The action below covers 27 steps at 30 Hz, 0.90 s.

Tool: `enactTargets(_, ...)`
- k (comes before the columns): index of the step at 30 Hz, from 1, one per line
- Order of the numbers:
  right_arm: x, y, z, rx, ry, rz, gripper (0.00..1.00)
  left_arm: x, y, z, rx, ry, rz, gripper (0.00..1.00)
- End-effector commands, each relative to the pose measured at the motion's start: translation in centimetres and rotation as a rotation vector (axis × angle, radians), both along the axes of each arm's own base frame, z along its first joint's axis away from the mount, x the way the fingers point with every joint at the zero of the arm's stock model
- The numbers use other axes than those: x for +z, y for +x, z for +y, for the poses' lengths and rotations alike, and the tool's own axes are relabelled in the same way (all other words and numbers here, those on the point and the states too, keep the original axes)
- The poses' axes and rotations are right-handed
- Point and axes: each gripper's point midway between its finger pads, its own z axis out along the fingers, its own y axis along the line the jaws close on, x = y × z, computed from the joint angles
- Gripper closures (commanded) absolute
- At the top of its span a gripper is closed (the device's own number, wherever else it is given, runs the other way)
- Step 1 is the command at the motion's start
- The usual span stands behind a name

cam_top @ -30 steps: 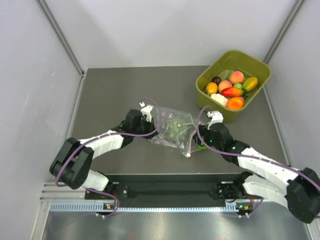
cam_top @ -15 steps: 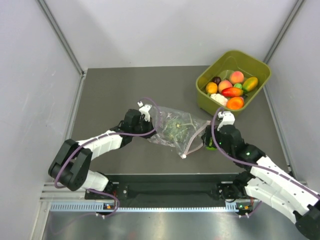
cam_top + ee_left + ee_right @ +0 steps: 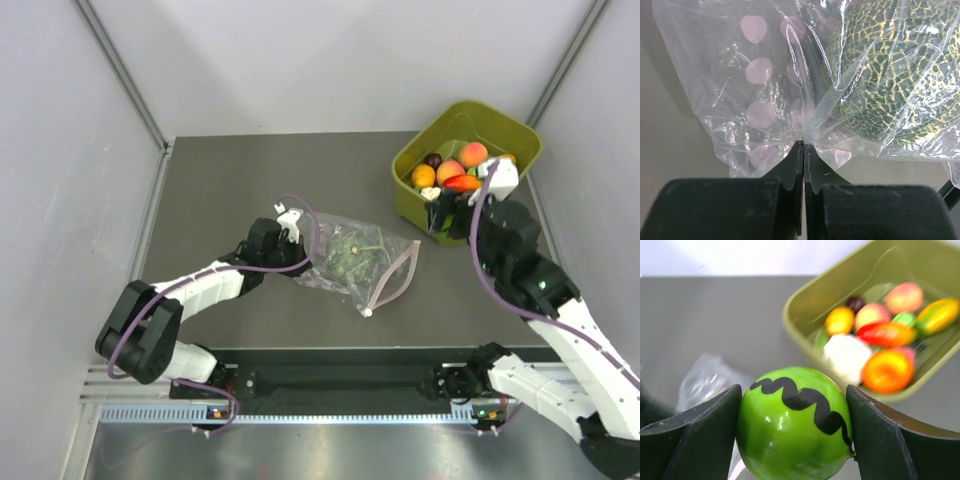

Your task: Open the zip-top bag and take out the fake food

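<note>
The zip-top bag (image 3: 765, 75) is clear, crinkled plastic film with glossy folds. The green fake food (image 3: 795, 432) is smooth, glossy plastic, the tub (image 3: 900, 265) is smooth olive plastic, and the surface (image 3: 230, 190) is matt grey.

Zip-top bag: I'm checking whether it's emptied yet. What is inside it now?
One dark green, yellow-netted melon shows through the zip-top bag. Crumpled plastic hides whether anything lies behind it.
</note>
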Motion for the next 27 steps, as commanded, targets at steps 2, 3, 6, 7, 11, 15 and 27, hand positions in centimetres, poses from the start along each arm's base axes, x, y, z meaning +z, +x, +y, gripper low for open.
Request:
enactTargets(2,3.0,6.6,-2.6,-0.017,-0.035,-0.050,0.52,1.3,0.1,0.0,0.001,-0.036,-0.038,1.00)
enactTargets(3,4.0,7.8,-3.3,-0.016,-0.013,-0.064,0.53,1.6,0.0,-0.1,-0.002,-0.041,-0.044,1.00)
enactTargets(6,4.1,12.3,-6.4,-0.076,0.005,-0.045,0.55,1.6,0.0,-0.1,-0.004,-0.046,-0.046,1.00)
enactTargets(7,2.8,14.1,-7.8,-0.110,0.003,-0.007,0.55,1.6,0.0,-0.1,-0.005,-0.046,-0.045,1.00)
enactTargets(11,2.3,18.0,-10.5,-0.159,0.021,-0.003,0.56,1.6,0.0,-0.2,-0.010,-0.047,-0.044,1.00)
enactTargets(15,0.1,20.2,-11.3,-0.149,0.016,0.023,0.40,1.4,0.0,-0.2,-0.013,-0.045,-0.041,1.00)
enactTargets(27,0.9,18.2,-9.6,-0.059,0.022,-0.023,0.00,1.2,0.0,-0.3,-0.020,-0.049,-0.033,1.00)
